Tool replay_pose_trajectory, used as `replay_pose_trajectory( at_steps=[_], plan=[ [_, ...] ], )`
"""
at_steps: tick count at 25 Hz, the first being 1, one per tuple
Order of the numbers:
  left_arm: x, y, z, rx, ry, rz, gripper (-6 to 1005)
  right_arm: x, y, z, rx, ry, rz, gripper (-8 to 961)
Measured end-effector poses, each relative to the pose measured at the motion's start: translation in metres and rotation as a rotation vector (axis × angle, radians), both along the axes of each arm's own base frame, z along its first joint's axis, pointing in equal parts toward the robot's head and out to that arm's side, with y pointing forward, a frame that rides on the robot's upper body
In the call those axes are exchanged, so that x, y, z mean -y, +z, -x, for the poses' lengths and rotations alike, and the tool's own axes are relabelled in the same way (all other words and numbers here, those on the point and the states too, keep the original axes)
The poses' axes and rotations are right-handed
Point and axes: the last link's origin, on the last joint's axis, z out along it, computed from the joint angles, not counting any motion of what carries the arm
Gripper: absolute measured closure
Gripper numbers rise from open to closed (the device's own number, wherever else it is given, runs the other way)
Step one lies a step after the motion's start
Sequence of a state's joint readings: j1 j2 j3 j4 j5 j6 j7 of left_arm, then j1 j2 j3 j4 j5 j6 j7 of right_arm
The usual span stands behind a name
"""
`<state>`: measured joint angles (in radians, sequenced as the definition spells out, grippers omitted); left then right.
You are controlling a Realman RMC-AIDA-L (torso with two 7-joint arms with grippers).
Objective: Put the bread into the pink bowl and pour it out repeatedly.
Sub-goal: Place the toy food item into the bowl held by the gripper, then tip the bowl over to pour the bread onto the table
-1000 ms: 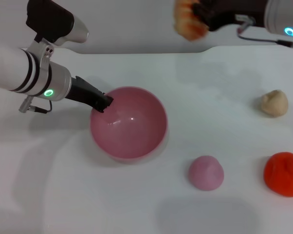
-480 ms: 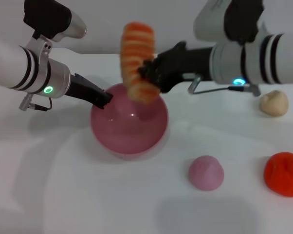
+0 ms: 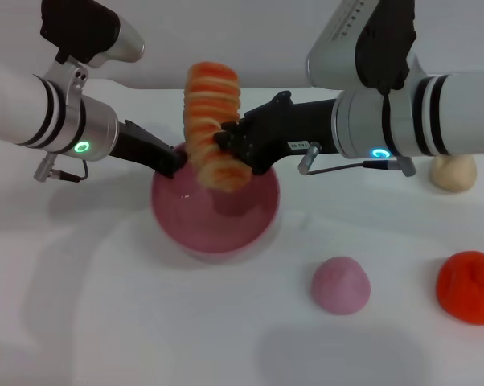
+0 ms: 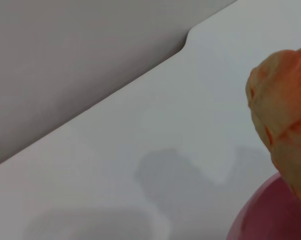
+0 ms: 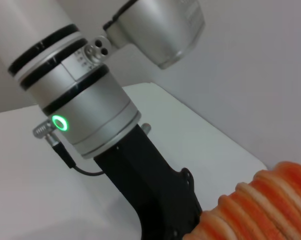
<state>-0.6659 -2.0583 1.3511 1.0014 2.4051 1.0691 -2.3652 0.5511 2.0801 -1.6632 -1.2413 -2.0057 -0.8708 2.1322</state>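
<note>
The right gripper [image 3: 230, 149] is closed on the bread [image 3: 210, 125] and holds it nearly level, its length running from front to back, striped side up. The loaf's near end is over the pink bowl [image 3: 218, 221]; its far end reaches past the bowl's far rim. The grip sits on the near half of the loaf, which probably keeps the near end over the bowl so that it can drop into the opening.

The left gripper [image 3: 171, 162] is clamped on the bowl's rim at the side toward the left edge of the worktop. This hold likely steadies the bowl for the drop and leaves that arm ready to tip it for the pour. The bowl stands upright near the middle of the worktop [image 3: 105, 322].

Compared with half a second ago, the bread is lower and slightly nearer the left gripper, and its near end still overlaps the bowl's interior. A full second ago it was held high near the far edge. The bowl and the left arm have not moved.

The small pink dome [image 3: 340, 285], beige lump [image 3: 453, 170] and red-orange lump [image 3: 469, 286] lie apart, toward the right edge.
</note>
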Motion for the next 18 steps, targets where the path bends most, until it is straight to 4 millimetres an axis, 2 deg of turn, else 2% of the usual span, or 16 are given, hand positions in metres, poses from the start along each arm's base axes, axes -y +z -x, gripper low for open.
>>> replay_pose_trajectory(
  at_steps=[7,13,18],
  plan=[
    [0.0,0.0,0.001,0.004,0.011,-0.003,952,-0.003,0.001,-0.002,0.006,0.014,-0.03,849],
    [-0.001,0.0,0.001,0.005,0.01,-0.011,952,-0.005,0.006,-0.001,-0.003,0.025,-0.057,608],
    [-0.004,0.0,0.0,0.004,0.002,-0.027,952,-0.011,0.027,0.007,-0.058,0.079,-0.214,404]
  ],
)
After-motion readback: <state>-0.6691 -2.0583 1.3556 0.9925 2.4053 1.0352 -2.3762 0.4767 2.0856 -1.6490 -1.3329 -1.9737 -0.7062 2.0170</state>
